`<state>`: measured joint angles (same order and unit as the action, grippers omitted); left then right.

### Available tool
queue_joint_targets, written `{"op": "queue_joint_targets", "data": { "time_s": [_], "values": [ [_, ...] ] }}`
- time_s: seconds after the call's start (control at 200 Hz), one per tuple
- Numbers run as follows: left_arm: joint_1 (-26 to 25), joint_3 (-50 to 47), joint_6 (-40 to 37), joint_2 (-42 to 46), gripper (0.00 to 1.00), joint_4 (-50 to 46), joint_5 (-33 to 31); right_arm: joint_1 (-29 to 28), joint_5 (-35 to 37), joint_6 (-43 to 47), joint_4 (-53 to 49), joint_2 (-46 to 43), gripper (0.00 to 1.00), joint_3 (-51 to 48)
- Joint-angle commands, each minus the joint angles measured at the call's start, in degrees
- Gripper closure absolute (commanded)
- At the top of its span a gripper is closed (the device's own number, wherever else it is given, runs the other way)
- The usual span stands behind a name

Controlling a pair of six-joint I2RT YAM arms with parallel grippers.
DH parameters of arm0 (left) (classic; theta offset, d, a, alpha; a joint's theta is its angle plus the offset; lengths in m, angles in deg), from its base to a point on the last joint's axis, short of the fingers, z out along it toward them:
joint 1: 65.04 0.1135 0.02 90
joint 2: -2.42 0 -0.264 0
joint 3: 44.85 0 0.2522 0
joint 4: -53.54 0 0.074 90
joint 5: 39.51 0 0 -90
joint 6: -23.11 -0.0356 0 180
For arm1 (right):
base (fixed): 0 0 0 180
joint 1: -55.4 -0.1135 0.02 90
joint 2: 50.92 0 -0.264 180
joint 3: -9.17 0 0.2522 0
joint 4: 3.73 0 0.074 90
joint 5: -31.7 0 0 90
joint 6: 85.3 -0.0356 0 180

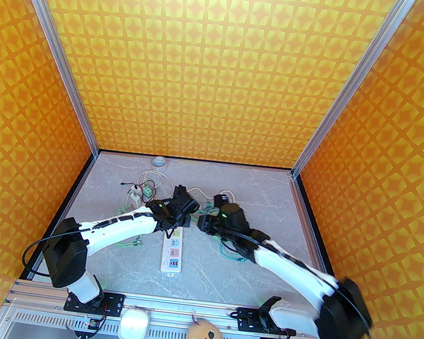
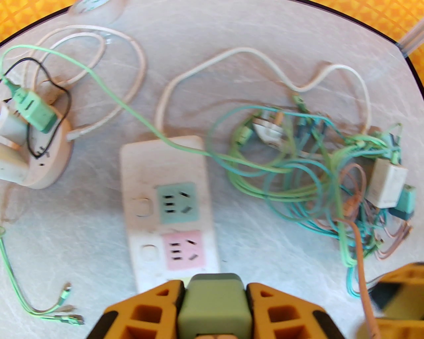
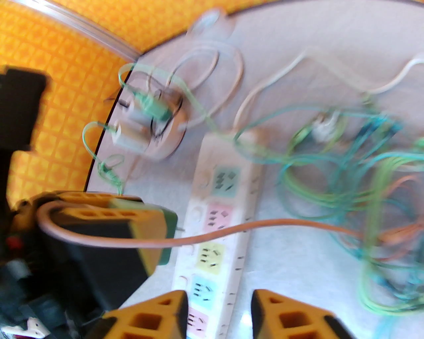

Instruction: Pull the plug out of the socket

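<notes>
A white power strip (image 1: pixel 172 250) with coloured sockets lies in the middle of the table. My left gripper (image 2: pixel 213 289) is shut on a dull green plug (image 2: pixel 213 311), its orange fingers (image 2: pixel 155 301) pressing both sides. From the right wrist camera the plug (image 3: pixel 169 225) hangs just above the strip (image 3: pixel 228 198), its metal prongs showing free of the socket face, and an orange cable (image 3: pixel 251 228) trails from it to the right. Over the near end of the strip my right gripper (image 3: pixel 218 311) stands open, with nothing between its fingers.
A round wooden socket hub (image 2: pixel 46 165) at the back left carries a green plug and white adapters. A tangle of green, teal and orange cables (image 2: pixel 308 178) with a white adapter (image 2: pixel 387 182) lies right of the strip. The orange walls enclose three sides of the table.
</notes>
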<state>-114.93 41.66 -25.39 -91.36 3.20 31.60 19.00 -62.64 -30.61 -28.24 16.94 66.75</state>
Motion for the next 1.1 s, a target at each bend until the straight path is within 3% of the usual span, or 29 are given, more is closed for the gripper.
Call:
{"op": "queue_joint_targets", "data": {
  "time_s": [0.0,0.285,0.54,0.845,1.095],
  "values": [
    [-2.4,-0.4,1.3,-0.4,0.77,2.3,1.9,0.6,12.1,2.8,-9.7,-7.3,0.49,-2.9],
    [-8.9,4.0,2.8,-9.3,0.76,5.5,5.4,1.6,27.9,2.7,-16.8,-25.7,0.19,-9.0],
    [-10.6,10.3,2.3,-18.1,0.75,6.2,9.6,1.8,32.0,2.0,-19.8,-32.0,0.10,-10.3],
    [-10.6,12.9,1.7,-22.0,0.65,6.0,11.0,1.9,31.1,1.9,-18.9,-31.4,0.10,-10.8],
    [-10.6,12.5,0.6,-22.7,0.69,7.4,11.1,1.9,30.7,1.9,-18.8,-30.7,0.10,-10.9]
  ]
}}
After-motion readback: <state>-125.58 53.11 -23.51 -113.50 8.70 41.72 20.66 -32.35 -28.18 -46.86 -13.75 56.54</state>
